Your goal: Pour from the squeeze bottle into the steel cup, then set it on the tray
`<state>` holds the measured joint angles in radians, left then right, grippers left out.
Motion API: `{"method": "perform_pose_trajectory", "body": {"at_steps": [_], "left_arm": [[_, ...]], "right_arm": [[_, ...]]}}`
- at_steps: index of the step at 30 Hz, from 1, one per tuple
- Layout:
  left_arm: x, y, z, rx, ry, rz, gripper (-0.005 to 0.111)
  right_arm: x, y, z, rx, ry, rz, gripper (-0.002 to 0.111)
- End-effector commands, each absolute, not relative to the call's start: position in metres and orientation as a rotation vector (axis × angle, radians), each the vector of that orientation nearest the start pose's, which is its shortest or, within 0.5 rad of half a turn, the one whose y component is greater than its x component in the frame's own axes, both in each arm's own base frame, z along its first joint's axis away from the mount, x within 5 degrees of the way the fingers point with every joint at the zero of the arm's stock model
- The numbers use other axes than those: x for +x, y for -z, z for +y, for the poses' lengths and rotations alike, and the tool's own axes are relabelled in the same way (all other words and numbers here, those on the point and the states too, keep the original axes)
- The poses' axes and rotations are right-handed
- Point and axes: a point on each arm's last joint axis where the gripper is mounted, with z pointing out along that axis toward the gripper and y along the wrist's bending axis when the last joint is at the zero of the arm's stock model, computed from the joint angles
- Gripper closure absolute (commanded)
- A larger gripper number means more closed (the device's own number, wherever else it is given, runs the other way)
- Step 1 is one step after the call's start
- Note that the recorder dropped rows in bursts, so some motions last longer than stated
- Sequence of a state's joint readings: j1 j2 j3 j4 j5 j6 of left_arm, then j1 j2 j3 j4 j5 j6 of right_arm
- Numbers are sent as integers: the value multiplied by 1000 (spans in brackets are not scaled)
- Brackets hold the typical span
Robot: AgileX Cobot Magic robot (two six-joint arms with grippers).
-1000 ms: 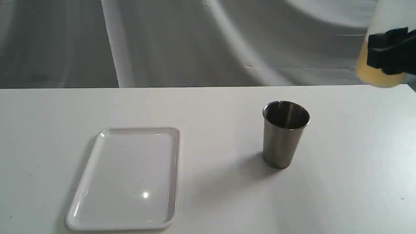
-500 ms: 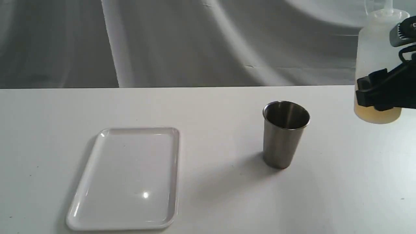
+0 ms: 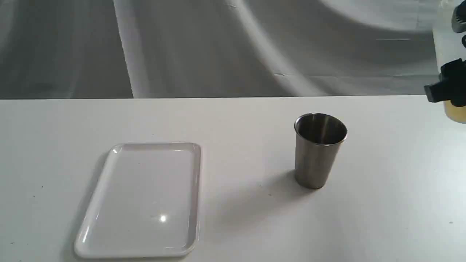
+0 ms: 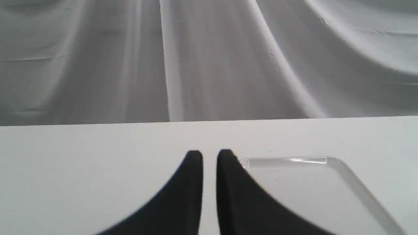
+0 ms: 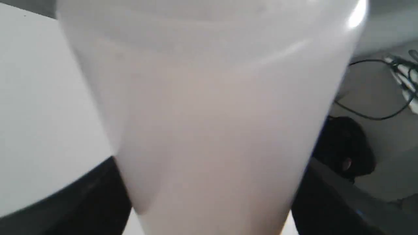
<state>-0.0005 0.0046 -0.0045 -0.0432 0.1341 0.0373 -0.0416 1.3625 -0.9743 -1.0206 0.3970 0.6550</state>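
Observation:
The squeeze bottle (image 3: 447, 47) hangs upright at the far right edge of the exterior view, partly cut off, with amber liquid at its base. It is above the table and to the right of the steel cup (image 3: 320, 149). My right gripper (image 3: 447, 87) is shut on its lower body. In the right wrist view the bottle (image 5: 209, 107) fills the picture between the dark fingers (image 5: 98, 199). The cup stands upright and shows a dark inside. The white tray (image 3: 145, 200) lies flat at the front left. My left gripper (image 4: 210, 160) is shut with nothing in it, beside the tray's corner (image 4: 326, 160).
A grey draped cloth (image 3: 218, 47) hangs behind the table's far edge. The white table (image 3: 247, 120) stretches between tray and cup. Off the table's right side, cables (image 5: 375, 114) and a dark object (image 5: 346, 147) lie on the floor.
The bottle in my right gripper came down and leftward half a second ago. Since then it has shifted right and slightly up, now partly past the frame edge. Cup and tray have not moved.

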Motion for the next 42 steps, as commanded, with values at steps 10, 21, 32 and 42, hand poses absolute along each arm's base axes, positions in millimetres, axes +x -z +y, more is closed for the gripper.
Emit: {"method": "perform_pose_trajectory", "body": {"at_steps": [10,21,32,42], "left_arm": [[56,-201,-1,-5,15,1616,98],[56,-201,-1,-4,13,1616,98],[56,-201,-1,-6,15,1616,98],[56,-201,-1,-3,12,1616,98]], "right_arm": [[322,-284,-7,-404,853,2129,60],[332,-261,1,-498,928,2163,60],[326,-244,3,-647,1009,2145,60],[334,-225,7,-721,1070,2169,60]]}}
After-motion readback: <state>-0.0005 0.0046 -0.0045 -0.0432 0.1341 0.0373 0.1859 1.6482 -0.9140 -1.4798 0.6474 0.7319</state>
